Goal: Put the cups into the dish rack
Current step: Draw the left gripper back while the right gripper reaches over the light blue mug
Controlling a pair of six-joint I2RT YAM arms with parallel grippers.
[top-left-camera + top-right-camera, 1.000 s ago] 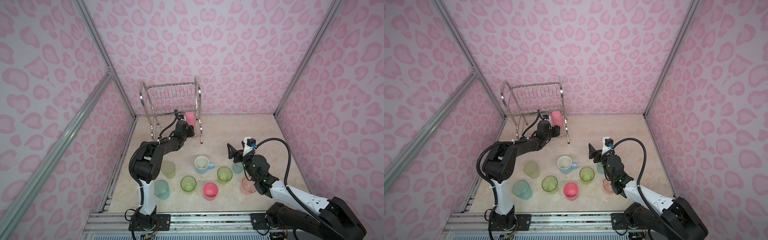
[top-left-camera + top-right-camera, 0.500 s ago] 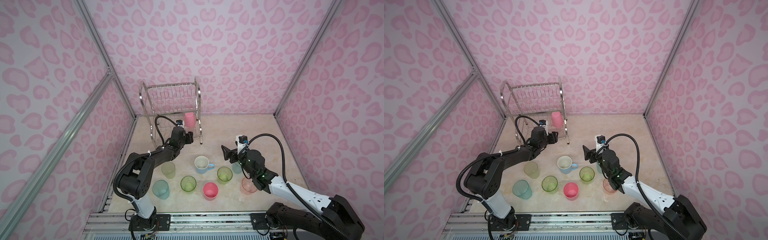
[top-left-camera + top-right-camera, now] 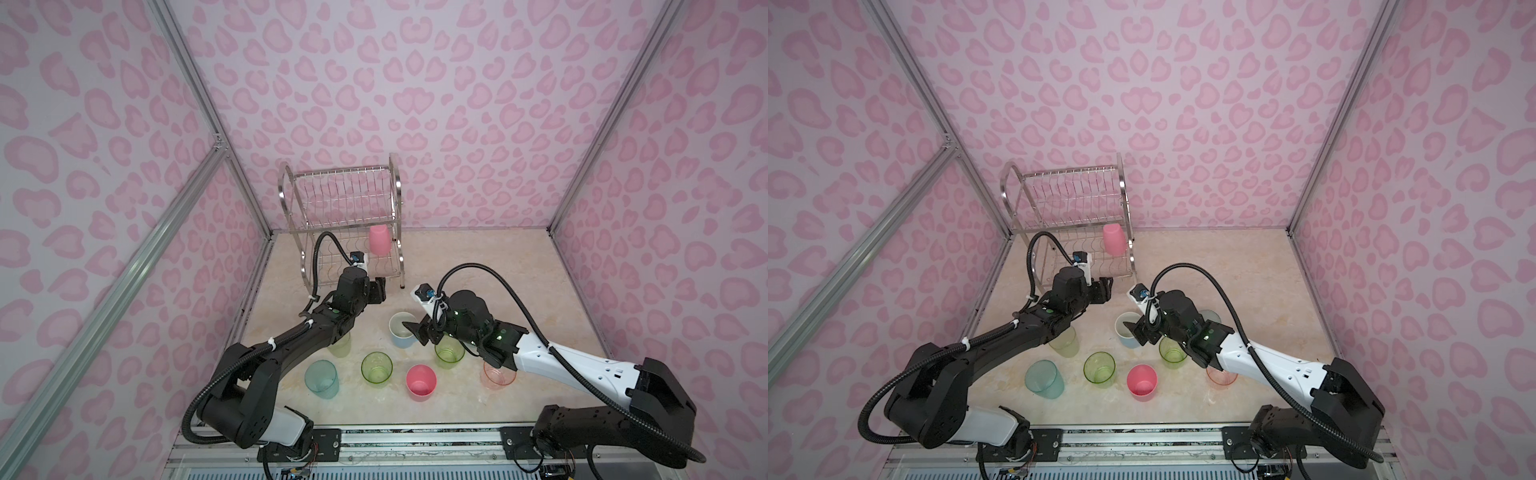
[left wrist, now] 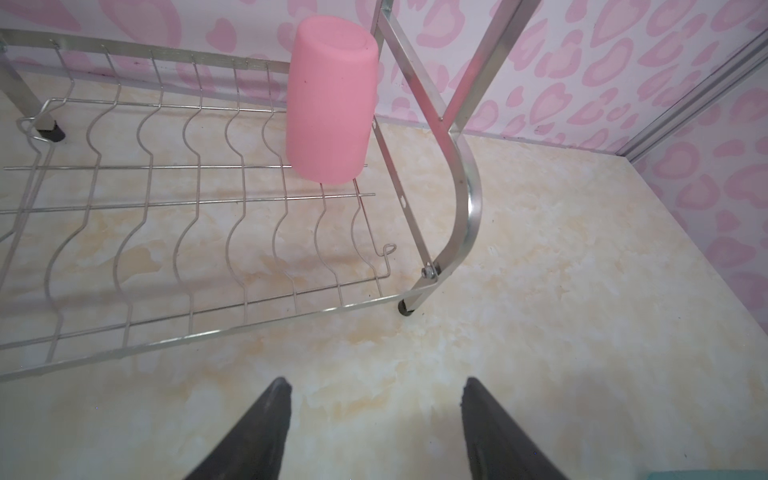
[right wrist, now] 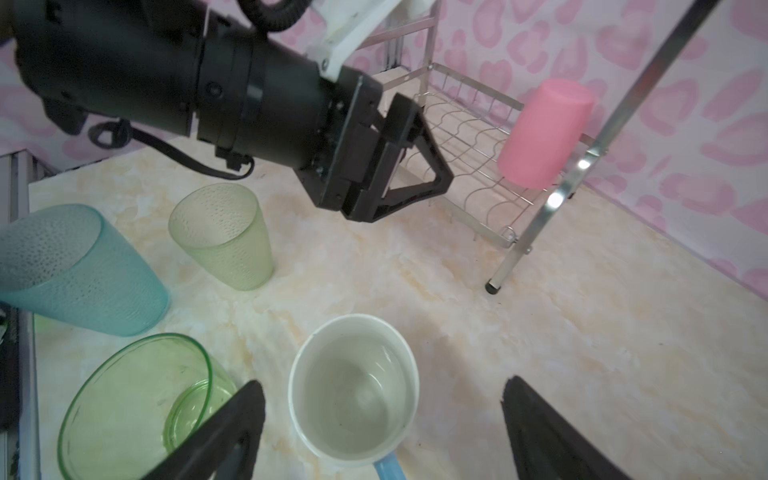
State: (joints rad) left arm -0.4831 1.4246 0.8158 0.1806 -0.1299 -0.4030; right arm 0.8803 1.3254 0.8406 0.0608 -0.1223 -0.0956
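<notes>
overhead, in a top view, the dish rack (image 3: 395, 187) stands at the back with one pink cup (image 3: 380, 240) upended on its lower shelf. the other cups (image 3: 421, 381) stand on the table (image 3: 498, 245), nearer the arms.

left wrist view: the left gripper (image 4: 372, 384) hangs apart and empty, just off the rack.

right wrist view: the right gripper (image 5: 384, 382) gapes wide over the light-blue mug (image 5: 353, 386). one finger (image 5: 232, 424) sits right beside a green cup (image 5: 137, 399), so closing could knock it over.

the table is cream marble-look; the walls (image 3: 415, 83) are pink-patterned.
</notes>
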